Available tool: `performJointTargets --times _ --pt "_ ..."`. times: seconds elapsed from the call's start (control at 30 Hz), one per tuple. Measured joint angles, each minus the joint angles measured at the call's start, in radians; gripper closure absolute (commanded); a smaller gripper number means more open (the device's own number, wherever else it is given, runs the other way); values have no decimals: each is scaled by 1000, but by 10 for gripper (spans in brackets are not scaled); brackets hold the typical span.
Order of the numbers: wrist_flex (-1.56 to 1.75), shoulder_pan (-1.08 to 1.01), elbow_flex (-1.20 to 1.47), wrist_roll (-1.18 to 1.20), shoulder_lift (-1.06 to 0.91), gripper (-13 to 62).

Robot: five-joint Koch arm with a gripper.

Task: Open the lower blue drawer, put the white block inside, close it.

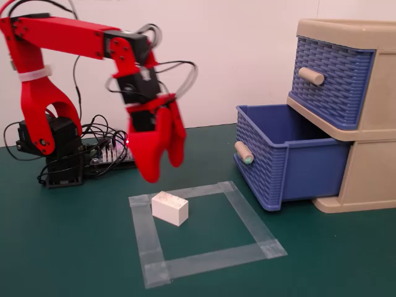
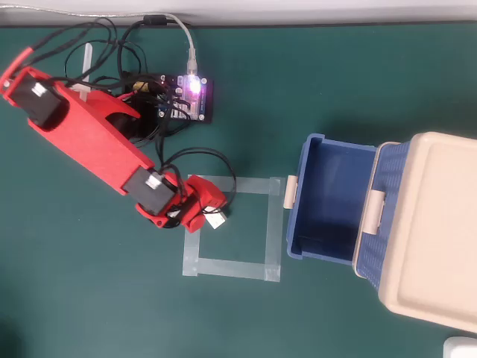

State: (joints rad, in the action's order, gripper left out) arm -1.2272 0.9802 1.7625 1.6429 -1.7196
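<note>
The lower blue drawer (image 1: 291, 154) stands open; the gripper (image 1: 162, 168), jaws parted, hangs above the white block (image 1: 169, 207); the next move is to descend and grasp it.

You see gripper (image 1: 162, 170) pointing down, jaws slightly parted, above white block (image 1: 169, 208), not touching. Block lies at rear-left corner of grey tape square (image 1: 247, 218). Lower blue drawer (image 1: 284, 158) pulled out, mint-tipped knob (image 1: 243, 152) facing arm.
</note>
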Motion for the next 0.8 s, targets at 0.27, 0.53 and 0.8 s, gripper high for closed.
performJointTargets --times 0.27,0.53,0.8 --pt "109 -3 0 0 147 155" --pt "178 -43 32 2 259 159" --pt "179 -74 51 28 259 288"
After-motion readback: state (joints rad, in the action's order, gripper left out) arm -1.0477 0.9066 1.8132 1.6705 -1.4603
